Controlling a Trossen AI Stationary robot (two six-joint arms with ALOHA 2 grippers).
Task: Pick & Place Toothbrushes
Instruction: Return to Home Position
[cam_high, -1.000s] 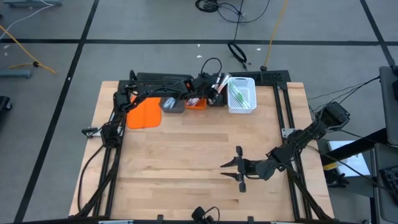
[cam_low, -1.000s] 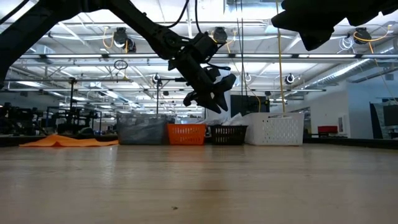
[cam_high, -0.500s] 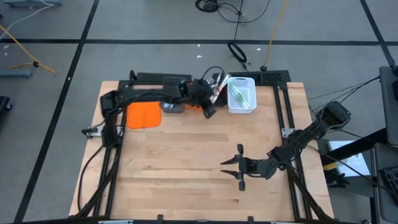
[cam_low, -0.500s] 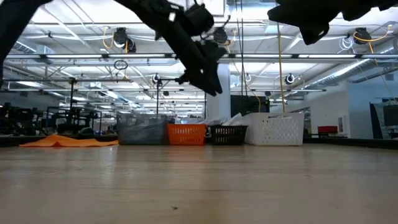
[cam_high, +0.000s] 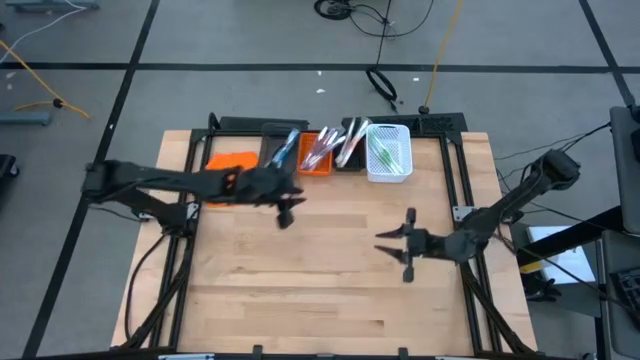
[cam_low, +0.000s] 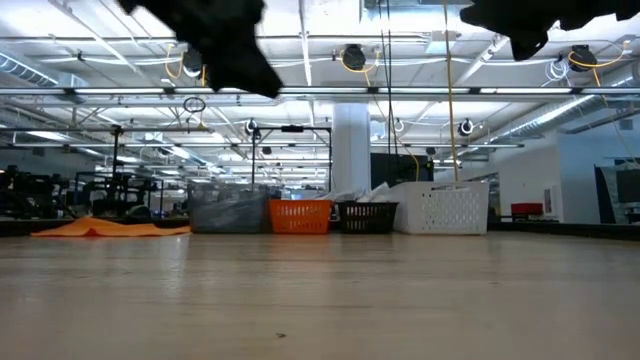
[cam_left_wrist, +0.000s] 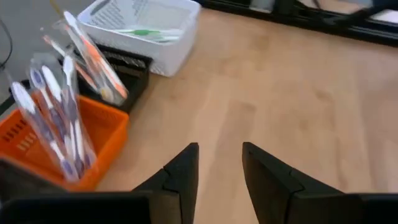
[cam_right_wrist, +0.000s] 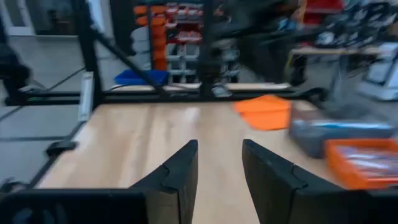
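**Toothbrushes sorted in four bins at the far edge; both grippers empty**

Tabletop (cam_high: 330, 300): pale wood planks, with both arms held above it.

Bins: four small bins stand side by side in a row at the far edge of the tabletop, about midway along it. From the robot's left they are the grey bin (cam_high: 272, 158), orange bin (cam_high: 316, 167), black bin (cam_high: 347, 162) and white bin (cam_high: 390, 176). An orange cloth (cam_high: 228, 166) lies flat just beside the grey bin, toward the far left corner.

Toothbrushes (cam_high: 318, 150): all that show sit inside the bins.
- Grey bin: a blue-accented one leans out over the rim.
- Orange bin: a bundle stands on end. The left wrist view shows bluish handles, though the exact colours are hard to settle.
- Black bin: orange-and-white ones lean tilted above the rim.
- White bin: green ones lie flat on the floor of the bin.

Left gripper (cam_high: 287, 213): it is at the end of the left arm, which reaches in across the tabletop's left edge. It hangs above the wood near the grey and orange bins, on their near side and apart from them. Its fingers stand a narrow gap apart with nothing between them.

Right gripper (cam_high: 386, 247): it is at the end of the right arm, which comes in over the right edge. It hangs over the right half of the tabletop, well apart from the bins. Its fingers are likewise slightly parted and hold nothing.
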